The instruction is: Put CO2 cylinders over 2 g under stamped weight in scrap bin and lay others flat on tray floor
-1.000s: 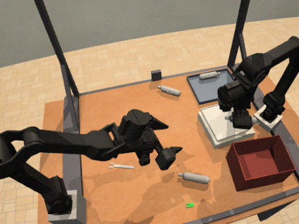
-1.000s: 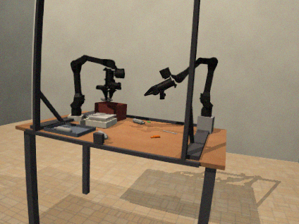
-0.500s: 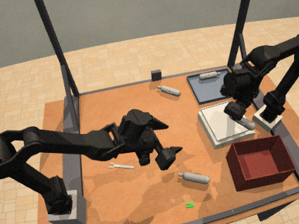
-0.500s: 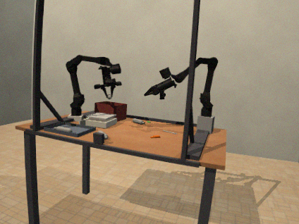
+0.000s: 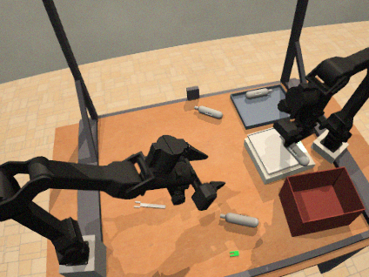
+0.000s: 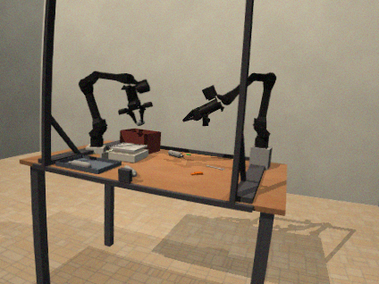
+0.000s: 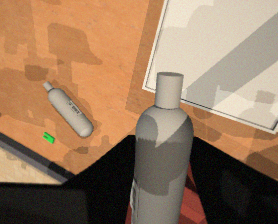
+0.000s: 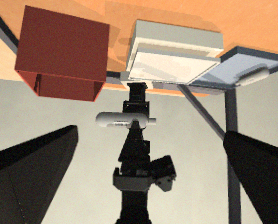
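My left gripper [image 5: 292, 145] [image 6: 139, 122] is shut on a grey cylinder [image 5: 299, 154] [image 7: 164, 160] [image 8: 121, 120], held in the air near the scale [image 5: 267, 155] [image 6: 127, 154] [image 7: 225, 50] [image 8: 175, 42] and the red bin [image 5: 299, 218] [image 6: 153, 142] [image 8: 65, 45]. Bin red shows below it in the left wrist view. My right gripper [image 5: 215, 169] [image 8: 151, 135] is open and empty. One cylinder [image 5: 258, 93] [image 6: 80, 163] [image 8: 254, 76] lies in the blue tray [image 5: 248, 117] [image 8: 240, 52]. Another [image 5: 209, 112] lies at the back, another [image 5: 240, 219] [image 6: 175, 154] [image 7: 70, 112] at the front. The scale's reading is not visible.
A small dark box [image 5: 192, 92] [image 6: 125, 175] stands at the back edge. A green clip [image 5: 234, 253] [image 7: 48, 137] lies near the front edge, a white forked tool [image 5: 150, 206] below the right arm. A small orange piece [image 6: 197, 173] shows in the exterior view. Frame posts rise at the table's sides.
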Controlling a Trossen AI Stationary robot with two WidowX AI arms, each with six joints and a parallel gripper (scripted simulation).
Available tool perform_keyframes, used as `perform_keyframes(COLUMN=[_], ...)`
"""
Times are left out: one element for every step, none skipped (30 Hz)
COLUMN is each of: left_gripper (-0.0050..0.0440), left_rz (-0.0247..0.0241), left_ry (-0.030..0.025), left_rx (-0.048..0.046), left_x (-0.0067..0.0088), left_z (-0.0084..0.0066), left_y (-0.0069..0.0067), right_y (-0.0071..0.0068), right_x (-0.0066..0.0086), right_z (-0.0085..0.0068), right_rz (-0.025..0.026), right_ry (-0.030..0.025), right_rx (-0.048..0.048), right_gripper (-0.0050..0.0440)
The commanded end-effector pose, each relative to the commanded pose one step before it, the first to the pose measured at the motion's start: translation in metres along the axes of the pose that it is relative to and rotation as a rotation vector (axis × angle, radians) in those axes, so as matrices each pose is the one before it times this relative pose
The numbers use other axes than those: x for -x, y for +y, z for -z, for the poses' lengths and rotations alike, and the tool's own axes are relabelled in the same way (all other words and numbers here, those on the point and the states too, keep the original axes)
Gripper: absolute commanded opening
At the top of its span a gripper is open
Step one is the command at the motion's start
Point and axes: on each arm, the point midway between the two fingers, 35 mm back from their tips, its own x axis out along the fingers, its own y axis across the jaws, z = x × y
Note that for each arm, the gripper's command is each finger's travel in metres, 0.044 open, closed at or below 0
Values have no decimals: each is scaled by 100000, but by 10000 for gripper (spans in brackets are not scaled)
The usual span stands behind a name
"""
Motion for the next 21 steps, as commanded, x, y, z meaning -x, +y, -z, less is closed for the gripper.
perform_keyframes(left_gripper=[-50,-50,-50,-50,-50,-50,-50,-50,-50,-50,-50,-50,-50,-50,-50,-50,-50,-50,-50,-50,-50], left_rz=[-4600,0,-1,-1,-2,-3,-2,-1,-929,0,0,797,-755,10,1,1,-3,475,183,-267,-220], left_ry=[-1312,0,0,0,28,129,67,19,-10,0,0,34,-13,3,0,0,2,32,81,64,158], left_rx=[-3682,0,0,0,-14,-83,-53,-24,-3,0,0,-4,2,-2,-1,32,31,140,509,486,584], left_x=[683,-77,-111,-180,-220,-192,-108,-43,360,0,0,-75,417,220,192,108,45,-197,-153,-104,-185], left_z=[55,1,1,1,3,4,0,-2,-4,0,0,1,-4,-1,-1,0,0,2,12,8,19], left_y=[234,-26,-38,-62,-78,-70,-40,-16,287,0,0,85,273,75,66,36,24,115,227,301,460], right_y=[54,0,0,0,0,0,0,0,0,0,0,0,0,0,0,0,0,0,0,0,0], right_x=[190,0,0,0,0,0,0,0,0,0,0,0,0,0,0,0,0,0,0,0,0], right_z=[846,0,0,0,0,0,0,0,0,0,0,0,0,0,0,0,0,0,0,0,0], right_rz=[-124,0,0,0,0,0,0,0,0,0,0,0,0,0,0,0,0,0,0,0,0], right_ry=[2205,0,0,0,0,0,0,0,0,0,0,0,0,0,0,0,0,0,0,0,0], right_rx=[41,0,0,0,0,0,0,0,0,0,0,0,0,0,0,0,0,0,0,0,0], right_gripper=[440,440,440,440,440,440,440,440,440,440,440,440,440,440,440,440,440,440,440,440,440])
